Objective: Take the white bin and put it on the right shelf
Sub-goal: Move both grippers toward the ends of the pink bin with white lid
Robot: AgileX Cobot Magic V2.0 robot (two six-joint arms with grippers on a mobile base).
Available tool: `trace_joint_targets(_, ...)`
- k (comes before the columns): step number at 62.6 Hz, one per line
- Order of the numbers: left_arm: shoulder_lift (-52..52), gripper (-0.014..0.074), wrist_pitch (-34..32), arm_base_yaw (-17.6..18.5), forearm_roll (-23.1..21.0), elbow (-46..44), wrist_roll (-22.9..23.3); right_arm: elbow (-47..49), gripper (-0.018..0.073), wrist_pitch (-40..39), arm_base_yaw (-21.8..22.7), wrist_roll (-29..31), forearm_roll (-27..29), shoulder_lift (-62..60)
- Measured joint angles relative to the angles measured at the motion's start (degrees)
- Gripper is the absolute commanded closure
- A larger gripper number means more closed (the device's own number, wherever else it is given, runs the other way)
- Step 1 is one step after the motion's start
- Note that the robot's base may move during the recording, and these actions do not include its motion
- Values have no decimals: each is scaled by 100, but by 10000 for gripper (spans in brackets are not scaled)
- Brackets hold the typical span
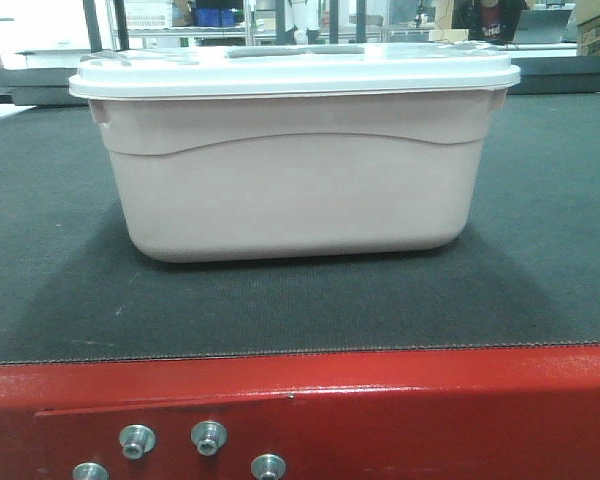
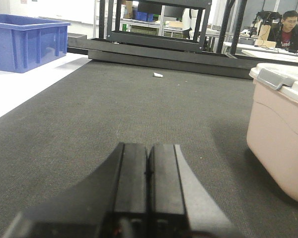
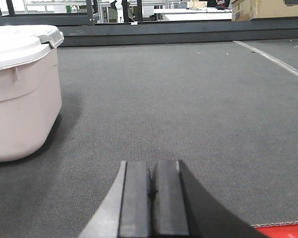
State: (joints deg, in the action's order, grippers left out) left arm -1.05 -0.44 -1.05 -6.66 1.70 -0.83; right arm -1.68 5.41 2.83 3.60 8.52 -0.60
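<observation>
The white bin (image 1: 290, 175), a pale pinkish tub with a flat white lid, stands on the grey carpeted table (image 1: 60, 280) straight ahead in the front view. It shows at the right edge of the left wrist view (image 2: 280, 134) and at the left edge of the right wrist view (image 3: 20, 99). My left gripper (image 2: 148, 148) hovers low over the carpet to the left of the bin, shut, with nothing in it. To the bin's right, my right gripper (image 3: 151, 166) is also shut and empty. Neither touches the bin. The right shelf is out of view.
A blue crate (image 2: 25, 42) stands on a white surface at the far left. A black frame (image 2: 159, 42) runs along the table's far side, with a small white scrap (image 2: 158, 75) before it. The table's red front rail (image 1: 380, 410) carries bolts. A cardboard box (image 3: 268, 9) and a seated person (image 2: 288, 32) are beyond.
</observation>
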Motion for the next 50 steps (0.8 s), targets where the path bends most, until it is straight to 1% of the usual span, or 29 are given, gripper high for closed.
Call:
trace_joint_targets(28, 0, 713, 0, 0, 0, 0, 0, 0, 507, 0, 0, 0, 0, 0)
trace_joint_targets(39, 0, 714, 0, 0, 0, 0, 0, -9, 507, -327, 0, 0, 0, 0)
trace_joint_targets(50, 0, 713, -169, 0, 0, 0, 0, -9, 507, -380, 0, 0, 0, 0)
